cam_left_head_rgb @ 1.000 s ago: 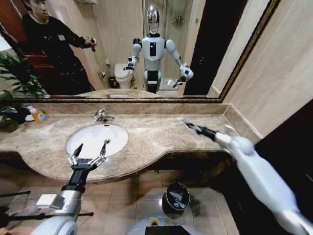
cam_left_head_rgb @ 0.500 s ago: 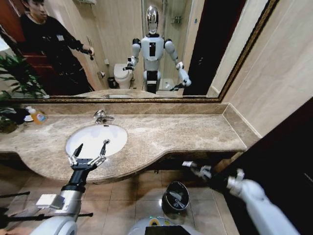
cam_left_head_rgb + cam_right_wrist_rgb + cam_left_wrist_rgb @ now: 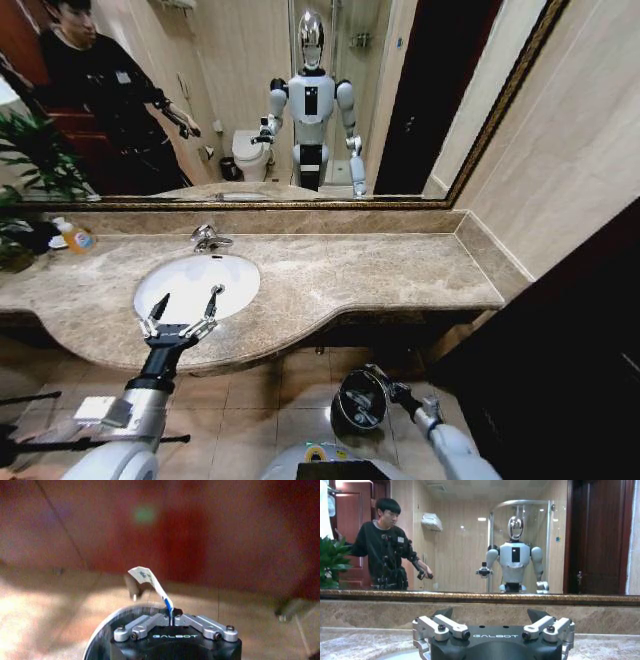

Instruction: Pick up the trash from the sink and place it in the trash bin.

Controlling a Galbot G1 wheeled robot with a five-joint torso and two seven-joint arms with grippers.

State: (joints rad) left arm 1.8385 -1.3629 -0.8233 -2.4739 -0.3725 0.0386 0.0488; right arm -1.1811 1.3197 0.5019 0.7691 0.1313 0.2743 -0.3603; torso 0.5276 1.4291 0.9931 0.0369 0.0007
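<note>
One packet [image 3: 150,579] pinched in right end effector [image 3: 171,615].

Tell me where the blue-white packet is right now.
The blue-white packet is pinched in the right gripper, low on the robot's right over the trash bin on the floor below the counter.
</note>
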